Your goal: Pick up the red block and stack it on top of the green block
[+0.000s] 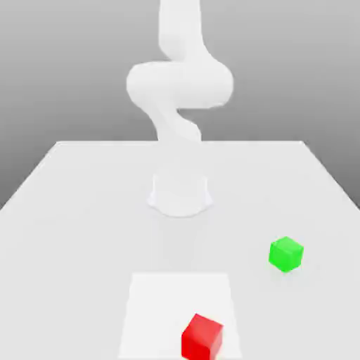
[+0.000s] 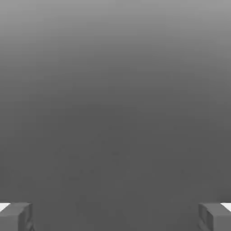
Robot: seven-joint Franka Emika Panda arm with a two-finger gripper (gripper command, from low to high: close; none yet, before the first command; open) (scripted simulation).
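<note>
Pre-grasp, nothing picked yet; next: bring gripper (image 2: 115, 217) over red block (image 1: 202, 338), then lower.
Arm (image 1: 180, 84) upright at far side, w/ fingers spread, nothing btwn; red blk near, on white patch (image 1: 162, 302); green block (image 1: 286, 254) farther back, toward ext. view's right.

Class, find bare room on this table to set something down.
Bare patches: between the white square and green block; beyond the green block, towards the far edge; left of the arm's base. Most crowded: the square's near end, under the red block.
</note>
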